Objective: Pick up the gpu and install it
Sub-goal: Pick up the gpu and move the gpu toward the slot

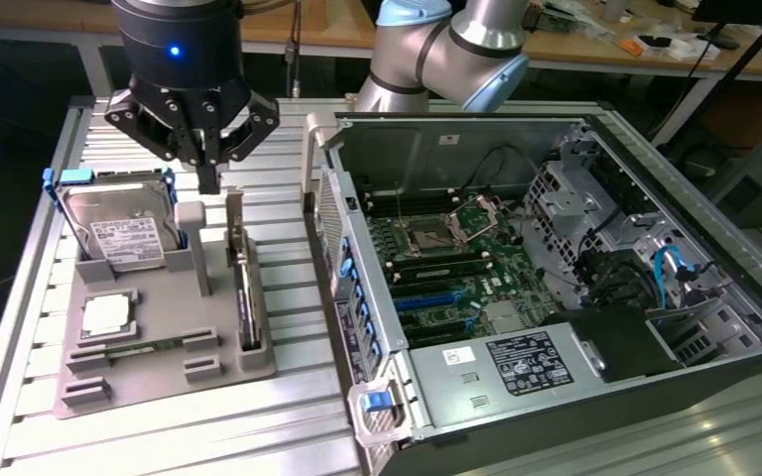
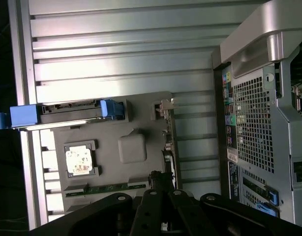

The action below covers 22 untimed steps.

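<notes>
Grey tray (image 1: pixel 156 382) sits on your ribbed aluminium table (image 1: pixel 289 426), to the exterior view's left of the open case (image 1: pixel 421 149).

Gpu (image 1: pixel 247 297): stands on edge in the tray slot nearest the case. It is dark and blade-thin and runs most of that side's length. From the wrist camera the gpu (image 2: pixel 168 142) lies along the tray edge that faces the case's perforated rear panel. It is in its slot, not lifted and not installed.

Gripper (image 1: pixel 207 184): your fingers are pressed together with nothing between them. It hangs tips-down high over the tray, short of the hard drive (image 1: pixel 123 233) and the card's far end. From the exterior view the tips look clear of the card. From the wrist camera the gripper (image 2: pixel 160 180) sits just beside the card's line. You cannot tell contact from that view.

Other tray contents:
- The hard drive leans in its cradle, with a blue frame.
- CPU (image 1: pixel 107 312) lies flat.
- Green memory stick (image 1: pixel 143 347) lies along the near side.

Case: side panel off, motherboard (image 1: pixel 435 268) exposed.
</notes>
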{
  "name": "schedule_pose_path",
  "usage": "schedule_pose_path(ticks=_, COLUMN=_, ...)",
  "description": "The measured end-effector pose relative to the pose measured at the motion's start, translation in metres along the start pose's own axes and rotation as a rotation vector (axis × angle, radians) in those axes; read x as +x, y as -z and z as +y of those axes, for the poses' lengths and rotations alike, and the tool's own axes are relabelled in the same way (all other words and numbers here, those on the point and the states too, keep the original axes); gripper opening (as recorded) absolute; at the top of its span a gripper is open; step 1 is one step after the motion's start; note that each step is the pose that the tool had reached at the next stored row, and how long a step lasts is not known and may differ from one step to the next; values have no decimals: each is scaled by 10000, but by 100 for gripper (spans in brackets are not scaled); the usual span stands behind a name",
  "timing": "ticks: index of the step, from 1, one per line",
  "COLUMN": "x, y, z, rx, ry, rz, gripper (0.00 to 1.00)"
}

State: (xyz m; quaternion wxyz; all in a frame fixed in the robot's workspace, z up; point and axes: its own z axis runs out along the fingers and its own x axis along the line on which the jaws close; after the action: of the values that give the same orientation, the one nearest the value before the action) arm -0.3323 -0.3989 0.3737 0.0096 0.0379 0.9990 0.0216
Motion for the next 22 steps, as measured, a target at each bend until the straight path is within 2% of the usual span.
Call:
schedule_pose_path(ticks=2, x=0, y=0, z=0, rx=0, ry=0, rz=0, gripper=24)
schedule_pose_path(ticks=3, x=0, y=0, z=0, rx=0, ry=0, rz=0, gripper=24)
schedule_pose_path(ticks=5, x=0, y=0, z=0, rx=0, ry=0, rz=1, gripper=36)
schedule_pose_path(ticks=8, x=0, y=0, z=0, rx=0, ry=0, rz=0, gripper=42)
schedule_pose_path(ticks=10, x=0, y=0, z=0, rx=0, ry=15, rz=0, gripper=54)
schedule_pose_path(ticks=15, x=0, y=-4, z=1, rx=-8, ry=1159, rz=73, gripper=54)
schedule_pose_path(ticks=17, x=-1, y=-5, z=1, rx=38, ry=1478, rz=93, gripper=54)
schedule_pose_path(ticks=19, x=0, y=-9, z=0, rx=60, ry=1529, rz=111, gripper=54)
schedule_pose_path(ticks=20, x=0, y=-13, z=-8, rx=71, ry=1526, rz=165, gripper=54)
schedule_pose_path(ticks=22, x=-3, y=-23, z=-39, rx=98, ry=1524, rz=222, gripper=54)
